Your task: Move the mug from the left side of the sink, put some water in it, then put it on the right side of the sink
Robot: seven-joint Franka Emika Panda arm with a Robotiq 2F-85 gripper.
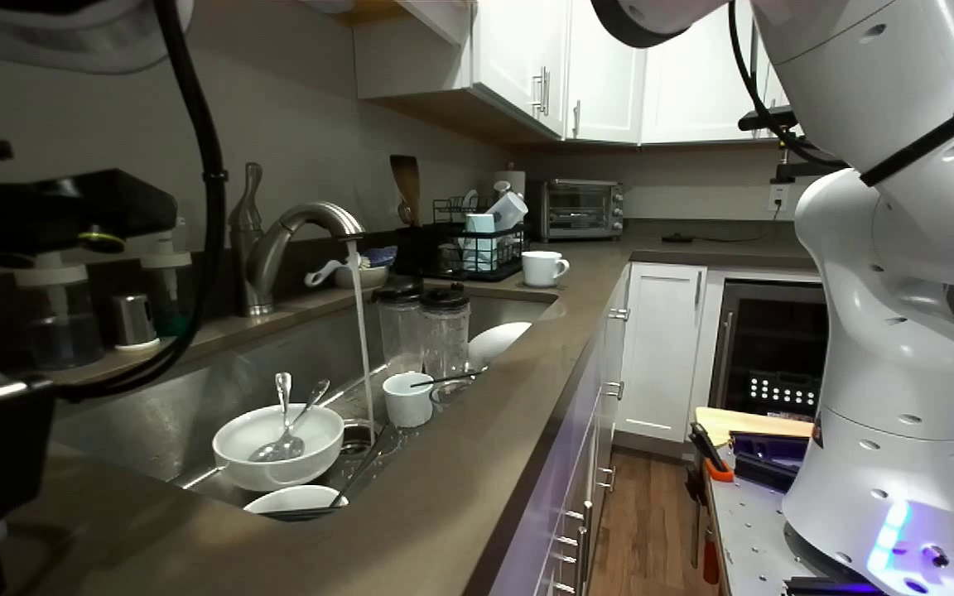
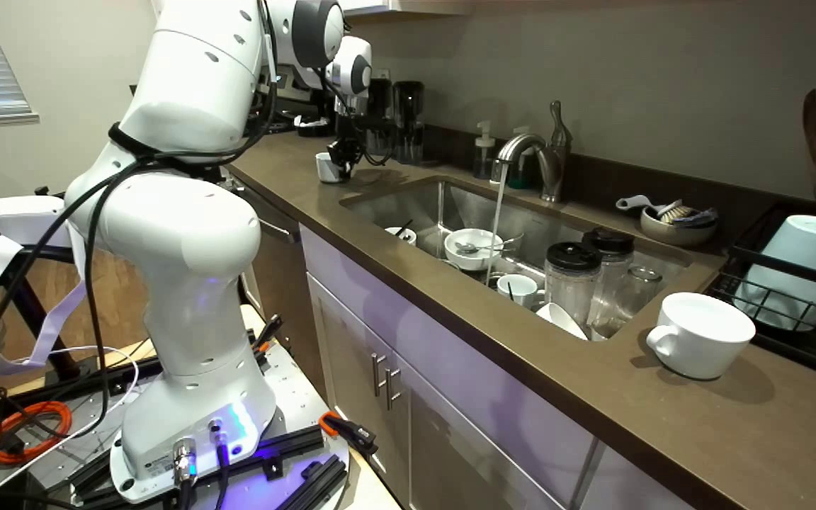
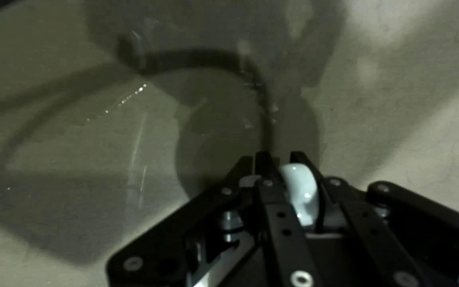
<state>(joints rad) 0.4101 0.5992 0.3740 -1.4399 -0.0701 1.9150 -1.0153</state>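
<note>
The white mug [image 2: 328, 168] is beyond the left end of the sink in an exterior view, upright at my gripper [image 2: 343, 168]. In the wrist view its glossy white handle [image 3: 302, 193] sits between the two black fingers of the gripper [image 3: 280, 158], which are shut on it. The mug's body is mostly hidden there. Shadows lie on the counter below; I cannot tell whether the mug touches it. The steel sink [image 2: 408, 190] holds dishes. Water runs from the arched faucet [image 2: 521, 145], which also shows in an exterior view [image 1: 311, 217].
Another white mug [image 2: 702, 336] stands right of the sink, beside a black dish rack [image 2: 769, 283]. The sink holds a bowl with spoons [image 1: 278, 447], a small white cup [image 1: 407, 399] and lidded clear jars [image 2: 572, 280]. Soap bottles [image 2: 484, 150] stand behind the sink.
</note>
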